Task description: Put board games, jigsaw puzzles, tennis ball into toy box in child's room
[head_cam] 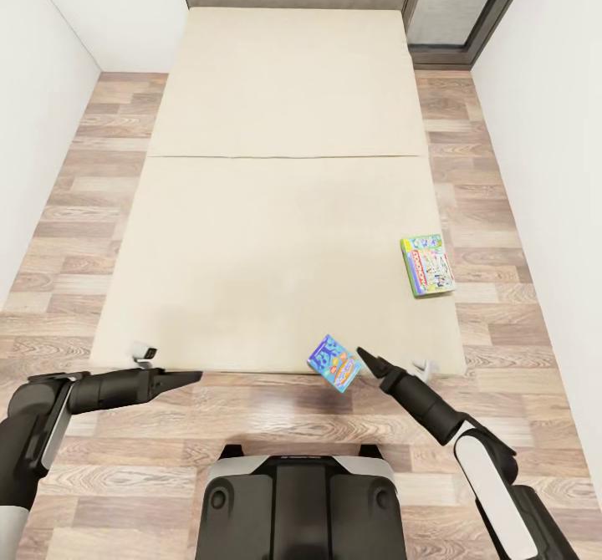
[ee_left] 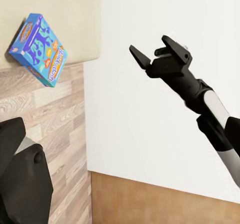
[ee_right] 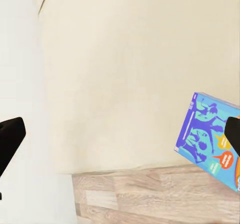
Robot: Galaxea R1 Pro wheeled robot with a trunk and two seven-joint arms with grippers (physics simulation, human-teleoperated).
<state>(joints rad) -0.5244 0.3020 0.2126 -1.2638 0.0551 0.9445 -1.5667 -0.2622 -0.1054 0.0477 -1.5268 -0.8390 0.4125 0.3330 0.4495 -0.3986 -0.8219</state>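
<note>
Head view first: the bed takes up most of the floor, and both board games on it sit on the robot's right-hand side. The blue game hangs partly over the bed's near edge, turned so its long axis runs diagonally to that edge. The green game lies flat further up the bed, close to its right edge, long axis roughly along the bed's length. The right gripper hovers just beside the blue game, on the side away from the bed's middle, and it's clearly the nearer arm. The left gripper is well apart from it, down along the same near edge toward the bed's left corner. I can't tell the jaw state of either from up here.

Left wrist view: the blue game again at the bed's edge, overhanging the wood floor. The right gripper shows side-on with its two fingers spread apart, nothing between them.

Right wrist view: the blue game sits off to one side of the jaws, not between them, with one fingertip overlapping its far end. The fingers stand wide. So the grab probably needs a sideways shift toward the box and some wrist turn to match that diagonal.
</note>
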